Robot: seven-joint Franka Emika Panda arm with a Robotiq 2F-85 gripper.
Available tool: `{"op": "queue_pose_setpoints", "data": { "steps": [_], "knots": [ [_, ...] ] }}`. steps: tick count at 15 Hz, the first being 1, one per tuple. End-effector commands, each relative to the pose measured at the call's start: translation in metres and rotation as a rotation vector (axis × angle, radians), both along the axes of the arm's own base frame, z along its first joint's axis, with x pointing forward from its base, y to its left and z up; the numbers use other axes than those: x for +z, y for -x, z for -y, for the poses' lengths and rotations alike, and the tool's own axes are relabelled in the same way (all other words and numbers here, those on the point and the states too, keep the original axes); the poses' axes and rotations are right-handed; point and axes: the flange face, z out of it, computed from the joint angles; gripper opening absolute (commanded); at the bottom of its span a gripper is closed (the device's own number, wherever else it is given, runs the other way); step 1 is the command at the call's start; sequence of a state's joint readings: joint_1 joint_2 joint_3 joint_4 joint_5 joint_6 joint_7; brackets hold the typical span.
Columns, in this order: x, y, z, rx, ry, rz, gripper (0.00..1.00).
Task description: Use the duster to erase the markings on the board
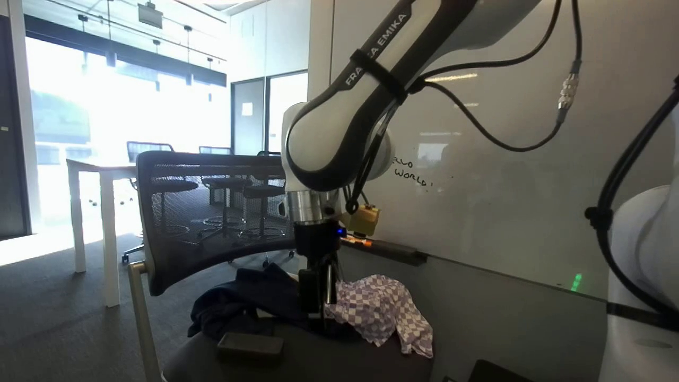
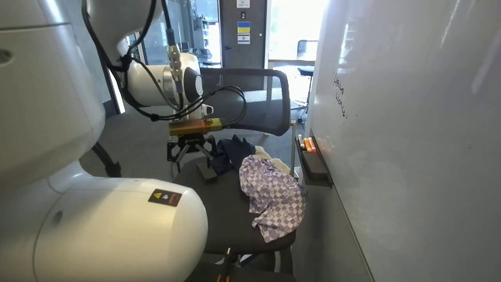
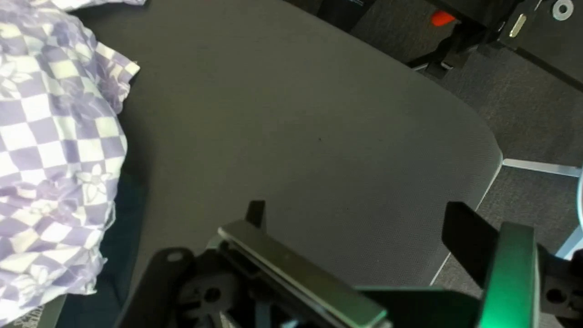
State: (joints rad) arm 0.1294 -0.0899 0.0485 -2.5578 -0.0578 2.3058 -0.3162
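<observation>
The duster, a dark grey block, lies on the chair seat in both exterior views [image 1: 250,347] [image 2: 206,171]. My gripper [image 2: 194,165] points down above the seat close to the duster, its fingers spread with nothing between them; it also shows in an exterior view [image 1: 318,313] and in the wrist view [image 3: 355,210]. A dark edge low between the fingers in the wrist view may be the duster; I cannot tell. The whiteboard [image 1: 504,212] [image 2: 411,164] bears handwritten markings, "Hello World!" [image 1: 411,174] [image 2: 339,97], partly hidden by the arm in an exterior view.
A purple checked cloth [image 2: 274,192] [image 3: 54,150] and dark clothing [image 1: 244,297] lie on the chair seat [image 2: 223,219]. The chair's mesh backrest [image 1: 212,207] stands behind the gripper. A board tray [image 2: 319,182] holds several markers [image 2: 307,144] and another dark eraser [image 2: 314,164].
</observation>
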Motion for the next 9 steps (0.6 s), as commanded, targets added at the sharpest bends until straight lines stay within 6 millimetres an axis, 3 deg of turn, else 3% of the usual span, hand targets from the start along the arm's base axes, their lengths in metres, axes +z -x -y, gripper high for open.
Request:
{"op": "queue_pose_setpoints", "data": {
  "steps": [1, 7, 8, 9],
  "knots": [
    [-0.014, -0.034, -0.025, 0.072, -0.027, 0.016, 1.0],
    [-0.031, -0.072, -0.047, 0.14, -0.066, -0.003, 1.0],
    [-0.033, -0.074, -0.046, 0.147, -0.078, -0.011, 1.0],
    [-0.03, -0.06, -0.044, 0.125, -0.046, -0.001, 1.0]
  ]
}}
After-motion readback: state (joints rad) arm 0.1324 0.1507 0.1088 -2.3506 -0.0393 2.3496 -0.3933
